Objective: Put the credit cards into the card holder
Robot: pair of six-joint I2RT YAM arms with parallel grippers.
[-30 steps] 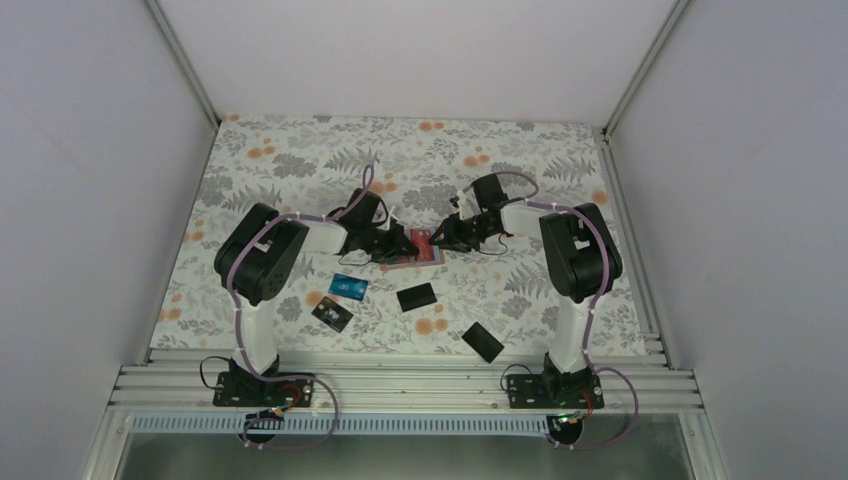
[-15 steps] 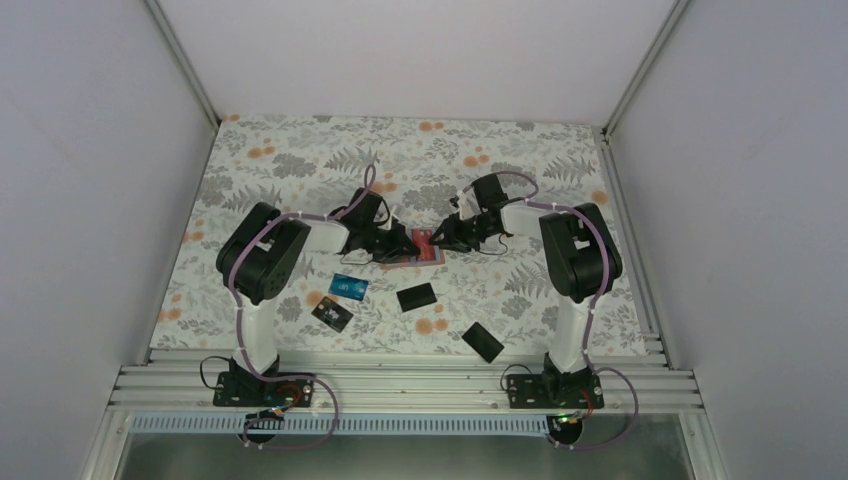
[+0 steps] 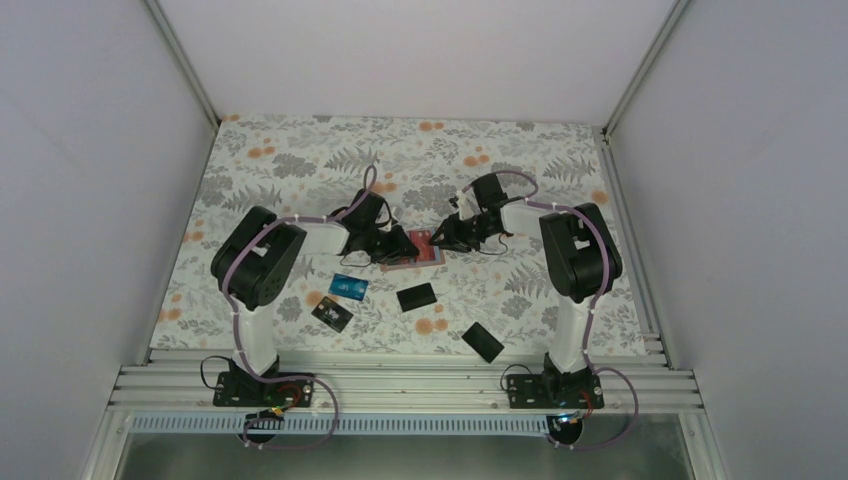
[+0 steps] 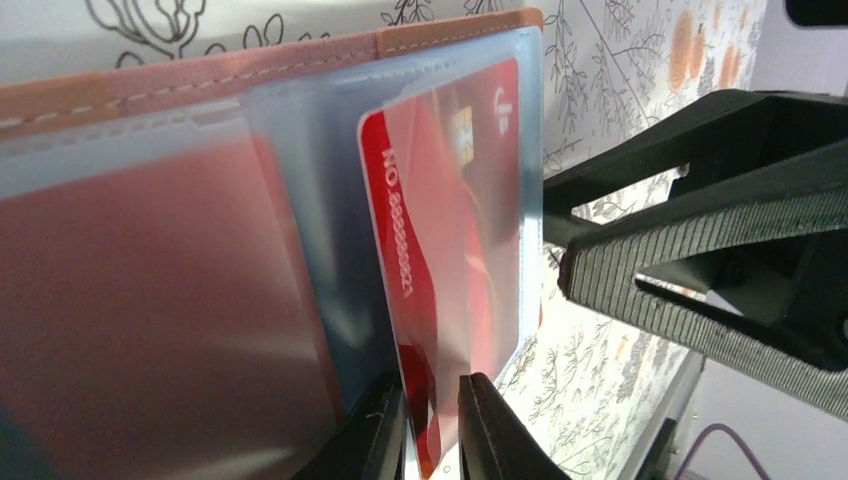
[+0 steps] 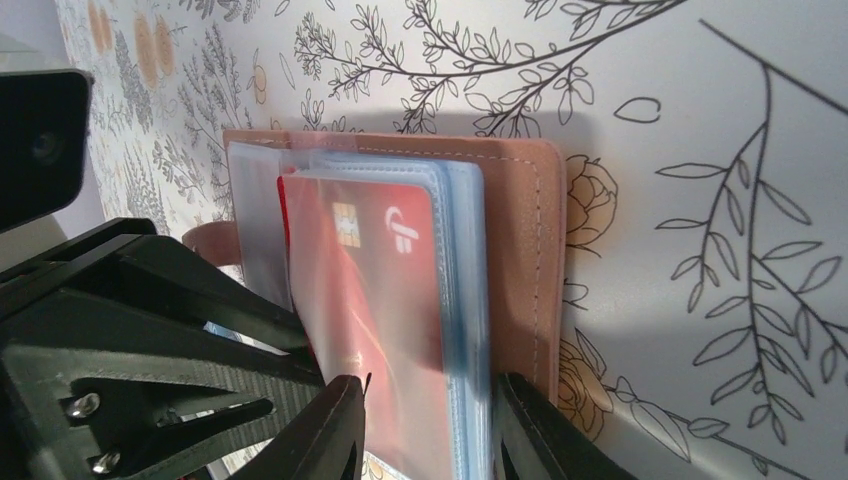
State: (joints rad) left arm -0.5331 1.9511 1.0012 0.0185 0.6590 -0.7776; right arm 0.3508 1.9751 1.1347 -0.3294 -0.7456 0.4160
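Left wrist, red card (image 4: 440, 250) between left jaws, in card holder (image 4: 200, 85)

Glossy plastic red card (image 4: 450, 230); matt stitched leather holder (image 5: 525, 250).

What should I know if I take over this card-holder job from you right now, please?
Left end effector: opening around the red card, partly inside a clear sleeve of the open card holder.
Right end effector: straddling the holder's sleeves; grip unclear.
Done: red card partway in.
Left to do: seat it, then load the blue card and three black cards lying loose nearby.
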